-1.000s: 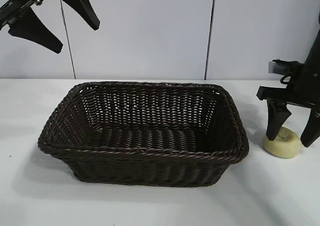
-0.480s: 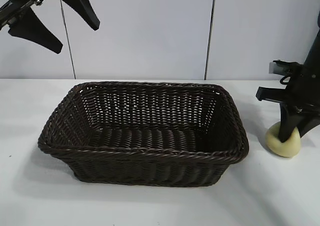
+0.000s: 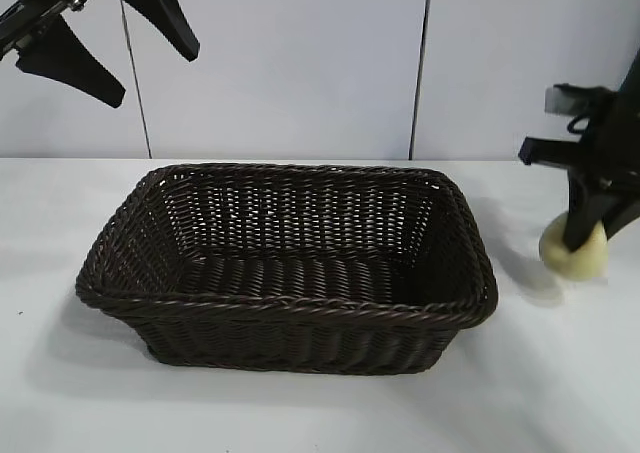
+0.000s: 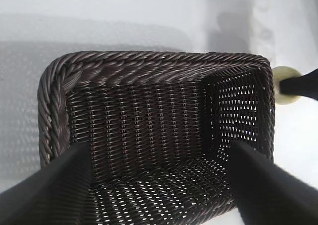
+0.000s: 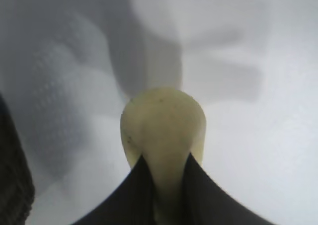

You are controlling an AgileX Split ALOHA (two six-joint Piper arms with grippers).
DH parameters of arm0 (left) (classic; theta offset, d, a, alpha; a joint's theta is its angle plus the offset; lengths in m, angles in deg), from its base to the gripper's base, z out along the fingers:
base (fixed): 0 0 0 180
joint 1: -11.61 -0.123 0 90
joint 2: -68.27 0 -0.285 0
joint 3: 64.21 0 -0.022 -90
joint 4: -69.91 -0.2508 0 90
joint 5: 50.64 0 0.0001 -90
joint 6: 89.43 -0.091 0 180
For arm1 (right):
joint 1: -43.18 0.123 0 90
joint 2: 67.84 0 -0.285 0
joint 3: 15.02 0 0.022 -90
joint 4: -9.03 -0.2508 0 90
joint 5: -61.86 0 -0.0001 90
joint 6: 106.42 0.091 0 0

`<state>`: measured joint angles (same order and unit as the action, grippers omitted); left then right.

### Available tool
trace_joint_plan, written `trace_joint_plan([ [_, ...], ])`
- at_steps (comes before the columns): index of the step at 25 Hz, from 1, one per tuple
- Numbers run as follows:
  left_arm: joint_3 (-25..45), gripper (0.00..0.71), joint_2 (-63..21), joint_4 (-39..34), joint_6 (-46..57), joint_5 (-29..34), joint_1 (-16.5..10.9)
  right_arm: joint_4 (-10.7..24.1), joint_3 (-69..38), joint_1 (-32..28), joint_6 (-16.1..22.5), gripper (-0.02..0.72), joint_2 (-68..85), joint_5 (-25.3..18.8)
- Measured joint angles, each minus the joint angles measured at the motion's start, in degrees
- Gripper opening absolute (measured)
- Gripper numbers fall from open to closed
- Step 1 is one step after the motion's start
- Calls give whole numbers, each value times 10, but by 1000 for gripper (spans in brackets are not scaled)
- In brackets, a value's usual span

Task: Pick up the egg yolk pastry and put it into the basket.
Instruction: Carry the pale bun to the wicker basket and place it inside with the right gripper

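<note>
The pale yellow egg yolk pastry [image 3: 574, 251] hangs squeezed in my right gripper [image 3: 585, 235], lifted a little above the table to the right of the basket. In the right wrist view the pastry [image 5: 164, 120] sits pinched between the two black fingers [image 5: 129, 195]. It also shows in the left wrist view [image 4: 281, 79]. The dark brown woven basket [image 3: 290, 313] stands in the middle of the table and is empty. My left gripper [image 3: 110, 43] is open and parked high at the upper left, looking down into the basket [image 4: 124, 68].
The white table [image 3: 300, 413] runs around the basket on all sides. A pale wall with a dark vertical seam [image 3: 422, 63] stands behind. The pastry's shadow [image 3: 530, 278] lies on the table by the basket's right rim.
My right gripper closed on the pastry, squeezing it on edge, then lifted it off the table and a little upward. The left arm has not moved.
</note>
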<state>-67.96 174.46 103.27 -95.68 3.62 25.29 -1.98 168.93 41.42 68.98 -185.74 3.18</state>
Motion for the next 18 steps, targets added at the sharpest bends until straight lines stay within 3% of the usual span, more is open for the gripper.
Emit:
trace_joint_plan([
  [5, 0, 549, 0, 0, 0, 1, 0, -19, 50, 0, -9, 83, 50, -37],
  [14, 0, 549, 0, 0, 0, 6, 0, -40, 69, 7, -10, 83, 70, -63],
  [18, 0, 549, 0, 0, 0, 6, 0, -81, 69, 7, -17, 79, 70, -63],
])
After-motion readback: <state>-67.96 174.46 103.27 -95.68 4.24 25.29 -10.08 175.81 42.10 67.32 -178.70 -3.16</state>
